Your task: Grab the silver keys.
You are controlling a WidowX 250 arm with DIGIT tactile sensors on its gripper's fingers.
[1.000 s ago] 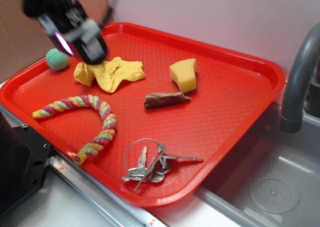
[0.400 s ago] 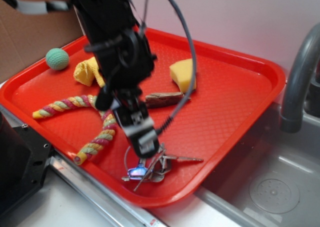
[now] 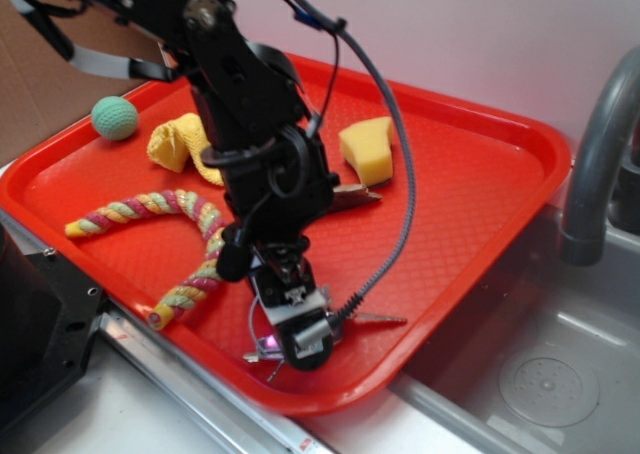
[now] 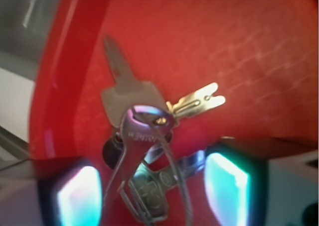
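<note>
The gripper (image 3: 297,342) hangs spread wide, holding nothing, over the silver keys (image 4: 144,136) at the red tray's (image 3: 470,224) 6 o'clock edge. The bunch sits between the fingers (image 4: 75,196), blades fanning toward 12 and 2 o'clock.

I see a pale, plain wall (image 3: 450,34) behind | brown cardboard panel (image 3: 40,84) at far left | grey faucet spout (image 3: 595,164) at right | steel sink basin (image 3: 560,374) with round drain (image 3: 548,382) below it | light even, soft pinkish cast on wall
</note>
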